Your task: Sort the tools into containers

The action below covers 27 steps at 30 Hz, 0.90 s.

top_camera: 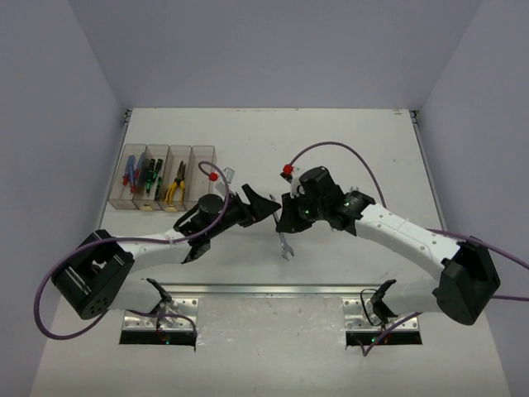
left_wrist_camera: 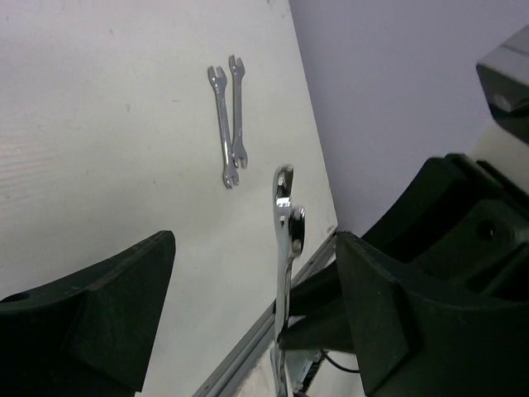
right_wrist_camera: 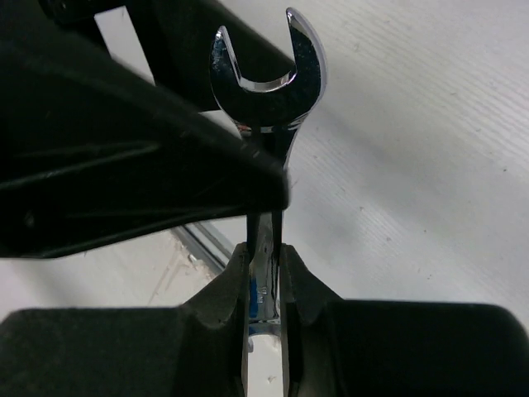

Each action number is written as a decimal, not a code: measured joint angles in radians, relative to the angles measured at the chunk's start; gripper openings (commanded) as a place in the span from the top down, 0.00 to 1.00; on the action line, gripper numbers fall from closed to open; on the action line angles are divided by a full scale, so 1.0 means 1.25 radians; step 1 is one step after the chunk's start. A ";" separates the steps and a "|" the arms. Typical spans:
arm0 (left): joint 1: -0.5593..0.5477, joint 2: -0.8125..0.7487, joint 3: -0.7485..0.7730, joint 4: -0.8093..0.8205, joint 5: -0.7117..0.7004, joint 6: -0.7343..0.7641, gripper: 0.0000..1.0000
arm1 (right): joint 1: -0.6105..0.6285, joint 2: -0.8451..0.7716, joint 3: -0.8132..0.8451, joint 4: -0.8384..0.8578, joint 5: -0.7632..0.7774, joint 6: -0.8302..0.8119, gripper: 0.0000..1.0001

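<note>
My right gripper [right_wrist_camera: 266,252] is shut on the shank of a silver open-end wrench [right_wrist_camera: 264,74] and holds it roughly level above the table; it shows below the gripper [top_camera: 285,222] in the top view [top_camera: 285,246]. My left gripper [top_camera: 269,207] is open, and in the left wrist view its jaws [left_wrist_camera: 252,248] stand wide on either side of this wrench [left_wrist_camera: 285,231] without touching it. Two more silver wrenches [left_wrist_camera: 229,124] lie side by side on the table. The four clear bins [top_camera: 202,150] stand at the far left, holding screwdrivers [top_camera: 151,175] and yellow-handled pliers [top_camera: 174,186].
The white table's near edge has a metal rail [top_camera: 273,289] with the arm bases. Purple cables [top_camera: 331,147] loop above both arms. Grey walls close in the table on three sides.
</note>
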 measured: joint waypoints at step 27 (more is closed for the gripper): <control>0.233 0.083 0.562 -0.563 -0.115 0.364 1.00 | -0.107 -0.240 -0.023 -0.081 0.152 -0.009 0.01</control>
